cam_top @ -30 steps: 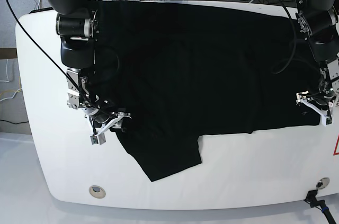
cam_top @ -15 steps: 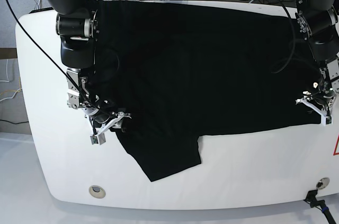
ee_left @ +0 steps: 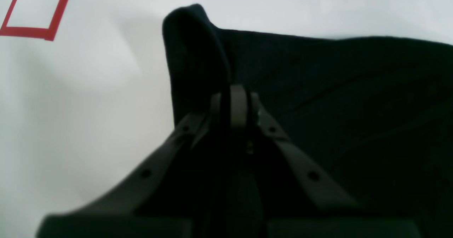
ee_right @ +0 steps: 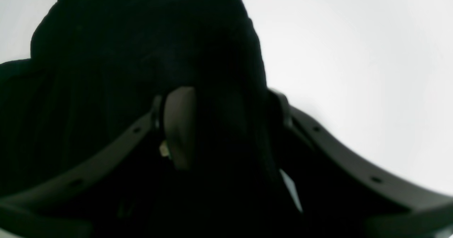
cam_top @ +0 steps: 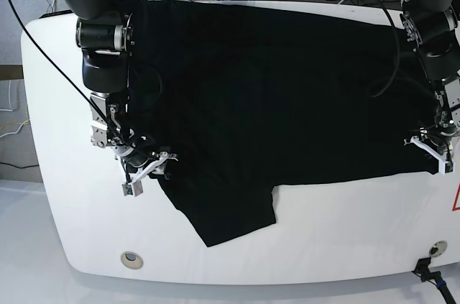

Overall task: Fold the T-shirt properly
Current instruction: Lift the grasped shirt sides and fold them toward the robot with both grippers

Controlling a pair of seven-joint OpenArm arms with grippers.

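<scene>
Here the right gripper point(cam_top: 146, 171) sat at the left of the base view, low over the white table point(cam_top: 43, 174), at the T-shirt point(cam_top: 266, 95) edge where a sleeve stuck out toward the front. In the right wrist view, its two dark fingers point(ee_right: 178, 125) stood apart with a thick bunch of black cloth between them; the fabric filled the gap, but the right gripper point(ee_right: 226, 125) was still part open and had not yet closed on the T-shirt point(ee_right: 141, 47).

The T-shirt lay spread flat over most of the table, black side up, reaching from the back edge down past the middle. One sleeve point(cam_top: 223, 214) lay on the near part of the table.

At the right of the base view, the left gripper point(cam_top: 431, 149) was down at the shirt's corner near the table's edge. In the left wrist view its fingertips point(ee_left: 238, 103) were pressed together on a pinch of the black fabric, and the corner of the T-shirt point(ee_left: 318, 89) stood up in a small fold point(ee_left: 193, 47) just beyond the left gripper point(ee_left: 235, 105). A red outline point(ee_left: 35, 18) was printed on the table point(ee_left: 70, 125) beside it.
</scene>
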